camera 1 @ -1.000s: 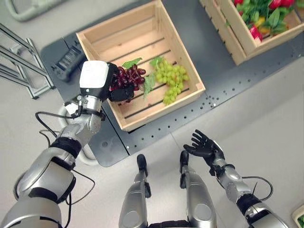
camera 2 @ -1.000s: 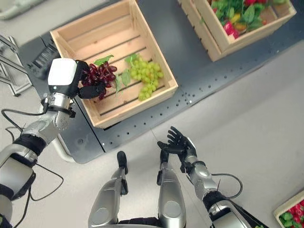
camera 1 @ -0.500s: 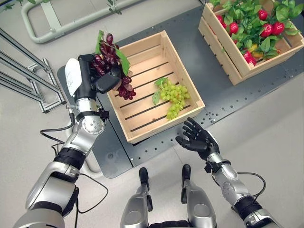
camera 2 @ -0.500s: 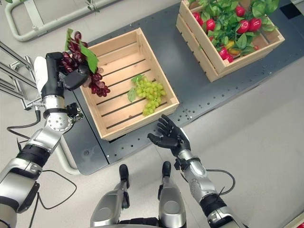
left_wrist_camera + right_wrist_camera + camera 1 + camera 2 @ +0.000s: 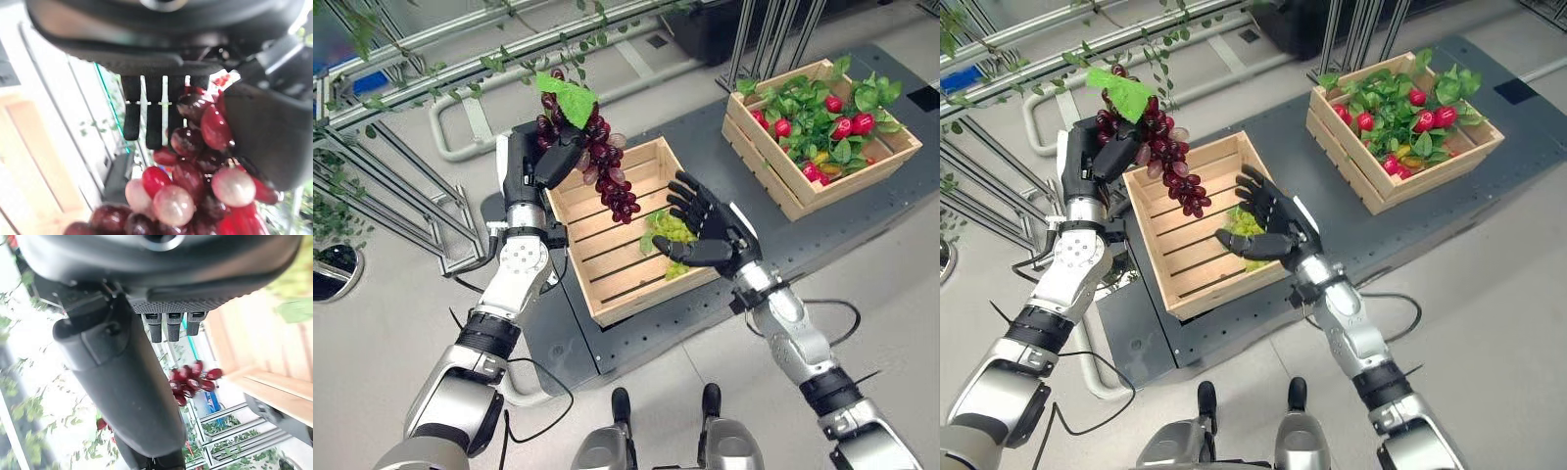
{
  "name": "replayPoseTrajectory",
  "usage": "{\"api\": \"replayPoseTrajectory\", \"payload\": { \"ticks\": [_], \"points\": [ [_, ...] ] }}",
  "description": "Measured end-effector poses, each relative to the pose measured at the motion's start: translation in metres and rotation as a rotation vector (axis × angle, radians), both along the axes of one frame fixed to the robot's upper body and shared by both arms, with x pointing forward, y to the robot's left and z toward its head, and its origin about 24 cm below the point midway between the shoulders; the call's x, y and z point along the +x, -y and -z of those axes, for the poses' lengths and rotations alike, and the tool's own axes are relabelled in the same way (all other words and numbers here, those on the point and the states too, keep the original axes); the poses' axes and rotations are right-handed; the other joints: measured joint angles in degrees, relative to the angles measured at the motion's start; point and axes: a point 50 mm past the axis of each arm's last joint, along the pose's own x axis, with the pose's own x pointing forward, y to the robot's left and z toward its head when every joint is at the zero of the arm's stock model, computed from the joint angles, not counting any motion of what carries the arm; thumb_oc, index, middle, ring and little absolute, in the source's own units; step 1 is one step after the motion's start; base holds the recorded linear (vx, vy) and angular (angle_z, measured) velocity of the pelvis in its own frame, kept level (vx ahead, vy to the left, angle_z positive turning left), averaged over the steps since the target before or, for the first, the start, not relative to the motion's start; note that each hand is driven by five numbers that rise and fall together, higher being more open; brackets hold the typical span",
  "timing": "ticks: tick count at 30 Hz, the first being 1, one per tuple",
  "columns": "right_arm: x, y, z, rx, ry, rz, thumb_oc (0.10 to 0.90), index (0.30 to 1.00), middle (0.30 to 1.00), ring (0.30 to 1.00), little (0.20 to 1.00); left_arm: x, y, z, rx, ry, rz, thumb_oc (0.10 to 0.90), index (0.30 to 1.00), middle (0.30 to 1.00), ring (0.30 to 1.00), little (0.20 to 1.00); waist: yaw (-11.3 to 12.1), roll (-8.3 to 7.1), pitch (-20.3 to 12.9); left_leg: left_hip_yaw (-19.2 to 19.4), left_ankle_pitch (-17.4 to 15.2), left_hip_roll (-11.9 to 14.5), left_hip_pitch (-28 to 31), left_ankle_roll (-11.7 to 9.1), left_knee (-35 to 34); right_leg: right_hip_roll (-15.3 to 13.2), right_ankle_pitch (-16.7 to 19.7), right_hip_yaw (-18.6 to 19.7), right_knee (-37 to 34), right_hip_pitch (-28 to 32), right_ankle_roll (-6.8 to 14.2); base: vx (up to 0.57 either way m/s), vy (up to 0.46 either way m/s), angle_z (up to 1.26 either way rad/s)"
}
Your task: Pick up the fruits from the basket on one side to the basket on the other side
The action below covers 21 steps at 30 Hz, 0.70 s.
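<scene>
My left hand (image 5: 536, 162) is shut on a bunch of dark red grapes (image 5: 605, 174) with a green leaf (image 5: 570, 96), held high above the near wooden crate (image 5: 607, 302). The same red grapes (image 5: 195, 161) hang between its thumb and fingers in the left wrist view. My right hand (image 5: 713, 230) is open, palm facing left, over the crate's right part, just right of the hanging bunch. Under it lies a bunch of green grapes (image 5: 667, 227), partly hidden. The red grapes (image 5: 191, 379) also show past the right hand's fingers.
A second wooden crate (image 5: 773, 186) at the back right holds leafy greens and red fruit (image 5: 843, 127). Both crates stand on a dark perforated platform (image 5: 822, 245). Metal rails and tubing (image 5: 431, 186) with vine leaves stand at the left and back.
The camera has tilted up. My left hand has lifted the red grapes higher and rightward over the crate. My right hand has risen from by the crate's front to over its right part.
</scene>
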Motion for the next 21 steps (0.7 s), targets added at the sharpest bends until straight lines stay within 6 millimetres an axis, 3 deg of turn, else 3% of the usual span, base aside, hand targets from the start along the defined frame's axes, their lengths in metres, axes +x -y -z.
{"api": "replayPoseTrajectory", "payload": {
  "ticks": [6,11,14,21],
  "points": [
    [0.018,-0.004,-0.034,-0.052,0.023,0.04,0.8,0.9,0.9,0.9,0.9,0.002,0.005,-0.002,0.023,-0.022,0.054,0.4,0.3,0.3,0.3,0.3,0.84,-0.06,-0.26,-0.93,0.16,-0.05,0.0,-0.17,0.01,0.15,-0.01,-0.94,0.0,0.48,-0.01,0.01,-0.053,0.07],
    [0.025,-0.007,-0.046,-0.109,-0.007,0.056,0.8,0.9,0.9,0.9,0.9,0.005,0.016,-0.01,0.066,-0.016,0.113,0.4,0.3,0.3,0.3,0.3,2.88,-0.11,-0.29,-1.22,0.18,-0.06,0.11,-0.2,0.01,0.17,-0.03,-1.23,0.0,0.8,-0.04,0.01,-0.039,0.04],
    [0.028,-0.017,-0.046,-0.159,-0.047,0.018,0.8,0.9,0.9,0.9,0.9,0.006,0.016,-0.015,0.088,-0.009,0.122,0.4,0.3,0.3,0.3,0.3,3.27,-0.22,-0.34,-1.52,0.2,-0.06,0.13,-0.21,0.01,0.19,-0.03,-1.5,0.01,1.01,-0.04,0.01,-0.028,0.05],
    [0.027,-0.035,-0.027,-0.098,-0.2,-0.112,0.8,0.9,0.9,0.9,0.9,0.008,0.02,-0.022,0.125,0.004,0.149,0.4,0.3,0.3,0.3,0.3,3.69,-1.02,-0.78,-1.97,0.24,-0.06,0.32,-0.26,0.01,0.2,-0.04,-1.66,0.0,1.44,-0.04,-0.01,-0.014,0.03]
  ]
}}
